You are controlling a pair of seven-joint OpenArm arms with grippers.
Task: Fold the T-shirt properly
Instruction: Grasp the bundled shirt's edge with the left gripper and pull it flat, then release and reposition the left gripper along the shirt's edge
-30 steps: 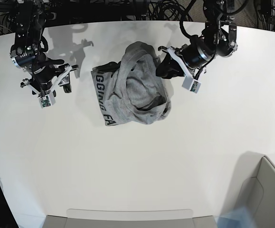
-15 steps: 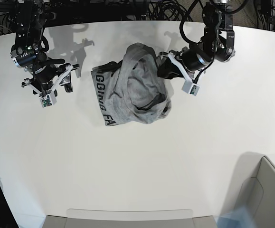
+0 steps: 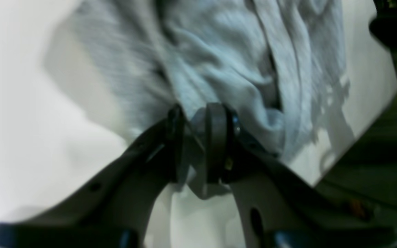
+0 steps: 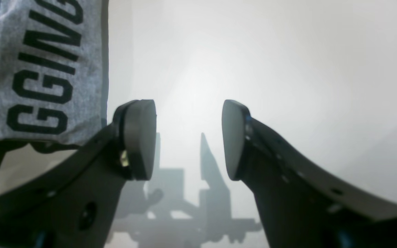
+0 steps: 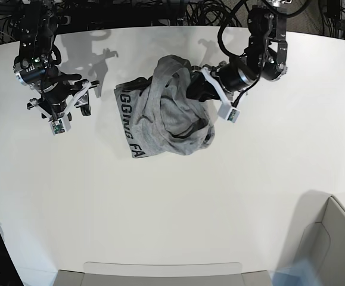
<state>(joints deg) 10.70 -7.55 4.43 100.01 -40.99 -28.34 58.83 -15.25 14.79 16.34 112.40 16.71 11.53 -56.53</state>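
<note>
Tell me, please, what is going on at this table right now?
A two-armed robot is working on a grey T-shirt that lies crumpled in a heap on the white table, not yet folded. The left gripper has pinched a fold of the fabric at the heap's edge, with cloth bunched between its fingers. The right gripper is open and holds nothing; it hangs over bare table beside the edge of the shirt that bears black lettering.
</note>
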